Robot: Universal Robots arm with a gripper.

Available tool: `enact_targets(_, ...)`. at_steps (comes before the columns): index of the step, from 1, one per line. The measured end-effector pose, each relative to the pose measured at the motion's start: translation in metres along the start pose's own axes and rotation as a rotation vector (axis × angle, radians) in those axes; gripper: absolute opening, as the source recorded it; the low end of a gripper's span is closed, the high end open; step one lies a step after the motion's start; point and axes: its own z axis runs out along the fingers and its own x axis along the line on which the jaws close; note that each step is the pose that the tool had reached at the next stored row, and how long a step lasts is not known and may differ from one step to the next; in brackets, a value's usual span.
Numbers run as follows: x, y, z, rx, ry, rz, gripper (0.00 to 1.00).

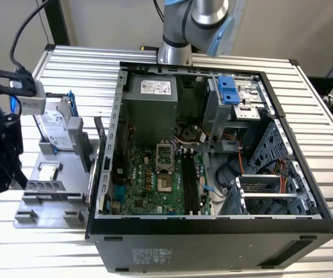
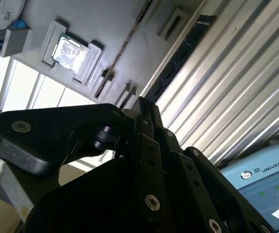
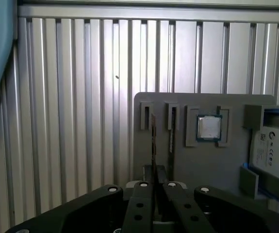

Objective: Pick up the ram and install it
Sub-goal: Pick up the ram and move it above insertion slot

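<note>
the ram (image 1: 47,186) was held in the claw's fingers above the grey tray (image 1: 50,211), lifted out of its small upright holders. the tray lay on the ribbed metal table (image 1: 79,63), just beside the outer wall of the open computer case (image 1: 212,237) on the exterior view's left. the claw (image 1: 13,176) hung at the tray's outer end, away from the case. in the first wrist view the claw (image 3: 154,177) had its fingers (image 3: 143,206) drawn together with only a thin seam between them. that seam lined up with the ram's narrow top edge (image 3: 153,141). the tips held the stick. the stick ran close along one side edge of the tray, with open ribbed table beyond that edge. on its other side sat a small square silver chip (image 3: 209,127) in its own recess, and past that a hard drive (image 3: 275,155) in a blue-clipped frame. inside the case the motherboard (image 1: 143,185) lay flat with its long black slots (image 1: 190,182) facing up. a drive cage (image 1: 270,191) and cables crowded the exterior view's right side of them.
</note>
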Motion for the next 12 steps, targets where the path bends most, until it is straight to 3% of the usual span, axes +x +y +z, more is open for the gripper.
enact_targets(12,-0.0004,0.0,-0.0118,0.0,0.0,0.0,0.0)
